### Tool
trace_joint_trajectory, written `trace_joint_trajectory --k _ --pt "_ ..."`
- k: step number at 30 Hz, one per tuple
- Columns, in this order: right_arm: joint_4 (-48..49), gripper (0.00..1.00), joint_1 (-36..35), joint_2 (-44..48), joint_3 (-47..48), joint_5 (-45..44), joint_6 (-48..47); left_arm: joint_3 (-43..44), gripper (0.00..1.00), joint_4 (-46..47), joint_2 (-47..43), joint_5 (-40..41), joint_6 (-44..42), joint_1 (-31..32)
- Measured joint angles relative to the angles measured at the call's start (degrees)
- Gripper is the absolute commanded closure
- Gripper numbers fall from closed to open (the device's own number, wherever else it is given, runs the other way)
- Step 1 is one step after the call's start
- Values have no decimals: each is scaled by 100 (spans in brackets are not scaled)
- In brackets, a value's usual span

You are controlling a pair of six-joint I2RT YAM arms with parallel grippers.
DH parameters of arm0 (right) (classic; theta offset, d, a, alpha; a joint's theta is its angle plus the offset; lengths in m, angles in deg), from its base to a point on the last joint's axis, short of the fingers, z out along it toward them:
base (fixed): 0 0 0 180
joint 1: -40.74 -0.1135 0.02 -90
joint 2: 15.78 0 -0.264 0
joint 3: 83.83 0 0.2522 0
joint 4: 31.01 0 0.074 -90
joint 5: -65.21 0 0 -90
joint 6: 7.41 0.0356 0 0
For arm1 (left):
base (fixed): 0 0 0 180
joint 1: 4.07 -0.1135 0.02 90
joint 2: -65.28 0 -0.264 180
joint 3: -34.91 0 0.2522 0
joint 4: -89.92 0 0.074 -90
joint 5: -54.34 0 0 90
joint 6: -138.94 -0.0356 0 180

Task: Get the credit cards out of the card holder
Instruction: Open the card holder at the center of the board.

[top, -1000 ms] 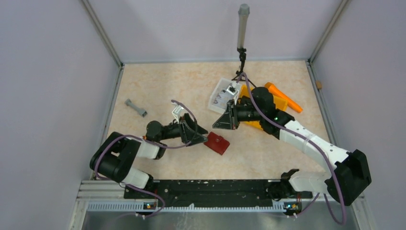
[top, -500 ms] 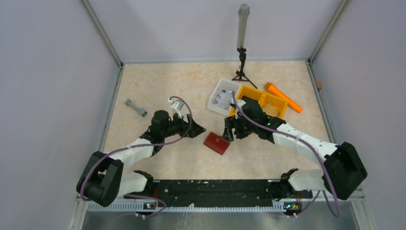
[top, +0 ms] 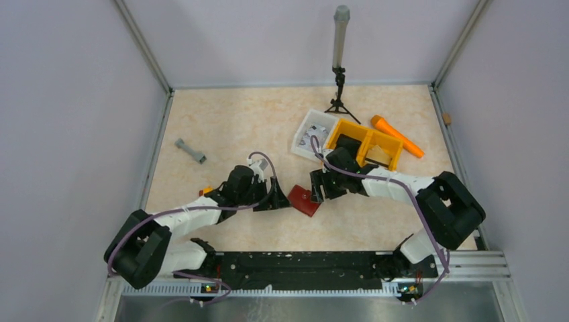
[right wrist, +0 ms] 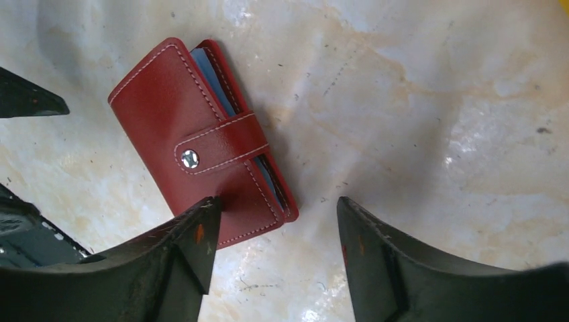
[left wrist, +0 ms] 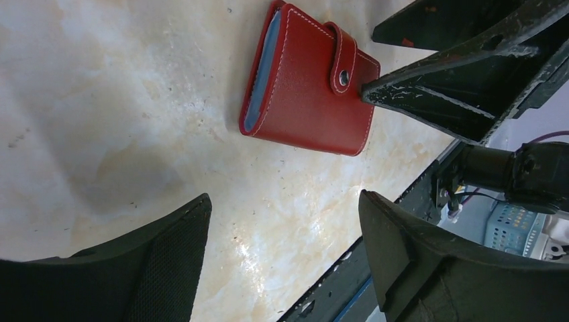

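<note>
The card holder (top: 304, 200) is a dark red wallet lying flat on the table, its snap tab (right wrist: 216, 151) fastened. Only the pale blue edges of the credit cards (left wrist: 258, 80) show between its covers, also seen as card edges (right wrist: 213, 78) in the right wrist view. My left gripper (top: 282, 199) is open just left of the wallet, and in its wrist view the left gripper (left wrist: 285, 201) has the wallet just ahead of its fingers. My right gripper (top: 317, 188) is open at the wallet's right side. In its wrist view the right gripper (right wrist: 276, 201) has one fingertip over the wallet's corner.
A white tray (top: 300, 141) and a yellow-orange divided bin (top: 346, 127) stand behind the right arm, with an orange tool (top: 397, 135) beyond them. A grey dumbbell-shaped piece (top: 190, 151) lies at the left. A small tripod with a pole (top: 339, 60) stands at the back.
Both arms have closed in on the wallet from either side. The right gripper came down from over the bin and went from shut to open. The wallet has not moved.
</note>
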Motion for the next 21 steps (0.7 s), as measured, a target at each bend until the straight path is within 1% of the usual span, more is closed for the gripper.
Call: trace_joint_trajectory --k 5,7,10,12,14,15,17,18,21 --pt "334 54 0 -199 -9 345 83 -2 28 63 306 149 240 184" --pt "470 65 0 -227 -55 518 122 11 31 125 455 138 317 199" --pt "599 75 0 -227 -142 719 216 87 35 304 680 144 380 208" --pt "739 77 0 -227 -203 874 293 127 38 435 811 144 396 216" --pt "890 81 0 -227 -284 1034 402 136 44 560 909 131 437 225" --pt "979 82 0 -227 -337 1134 463 136 48 629 962 140 452 238" --pt "1093 84 0 -227 -393 1281 581 138 60 756 1084 127 485 275" --pt "1152 84 0 -227 -415 1342 643 138 63 787 1130 122 505 293" --pt "1279 84 0 -225 -415 1513 778 140 68 822 1259 94 531 337"
